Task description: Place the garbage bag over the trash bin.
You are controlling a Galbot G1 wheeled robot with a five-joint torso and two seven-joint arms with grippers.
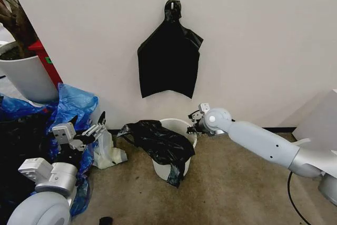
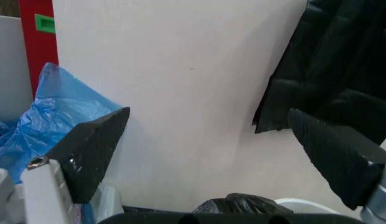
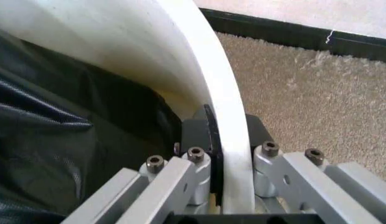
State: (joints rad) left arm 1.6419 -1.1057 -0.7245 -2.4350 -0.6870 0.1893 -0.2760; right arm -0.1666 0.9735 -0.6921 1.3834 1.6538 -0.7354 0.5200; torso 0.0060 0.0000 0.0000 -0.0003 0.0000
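Note:
The cream-white trash bin [image 1: 181,128] stands on the carpet by the wall. The black garbage bag [image 1: 160,142] lies crumpled across its left and front rim and hangs down the front wall. My right gripper [image 1: 195,123] is at the bin's right rim. In the right wrist view this gripper [image 3: 227,158] is shut on the rim [image 3: 221,107], one finger inside and one outside, with the bag [image 3: 56,140] inside the bin. My left gripper [image 1: 98,128] is open to the left of the bin, clear of it. In the left wrist view the open left gripper [image 2: 211,154] faces the wall.
A second black bag [image 1: 169,59] hangs from a wall hook above the bin. Blue plastic bags [image 1: 73,104], a large white plant pot [image 1: 26,77] and a red object [image 1: 46,62] crowd the left. A crumpled white item [image 1: 111,154] lies beside the bin. A white box [image 1: 321,125] stands at the right.

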